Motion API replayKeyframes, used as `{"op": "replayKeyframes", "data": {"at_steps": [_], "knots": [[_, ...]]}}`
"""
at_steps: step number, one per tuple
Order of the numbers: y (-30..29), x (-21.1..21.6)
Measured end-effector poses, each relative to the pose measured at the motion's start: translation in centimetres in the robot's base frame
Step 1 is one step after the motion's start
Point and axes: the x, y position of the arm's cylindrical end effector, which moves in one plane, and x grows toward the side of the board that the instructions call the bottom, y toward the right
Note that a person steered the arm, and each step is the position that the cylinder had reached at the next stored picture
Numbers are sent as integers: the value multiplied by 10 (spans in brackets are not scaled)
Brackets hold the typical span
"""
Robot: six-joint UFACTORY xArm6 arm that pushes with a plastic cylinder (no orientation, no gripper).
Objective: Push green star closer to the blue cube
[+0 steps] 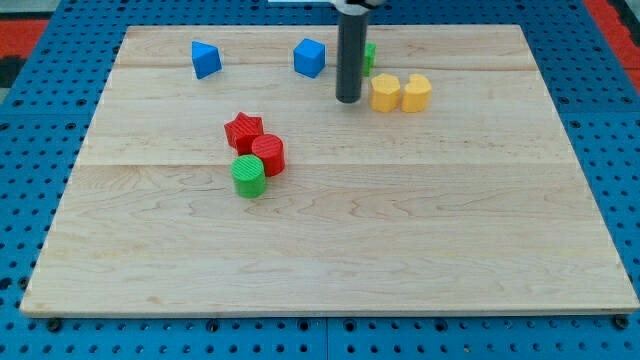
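The green star (369, 55) sits near the view's top, mostly hidden behind the dark rod; only a sliver shows at the rod's right. The blue cube (310, 58) lies just left of the rod. My tip (347, 99) rests on the board right below and slightly left of the green star, between the blue cube and the yellow blocks.
A second blue block (205, 60) lies at the top left. Two yellow blocks (385, 93) (416, 93) sit side by side right of my tip. A red star (243, 131), a red cylinder (268, 155) and a green cylinder (249, 176) cluster left of centre on the wooden board (420, 230).
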Motion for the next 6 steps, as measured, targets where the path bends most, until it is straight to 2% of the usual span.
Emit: {"op": "replayKeyframes", "data": {"at_steps": [2, 3, 5, 6], "knots": [[109, -58], [64, -93], [-29, -45], [-47, -2]]}}
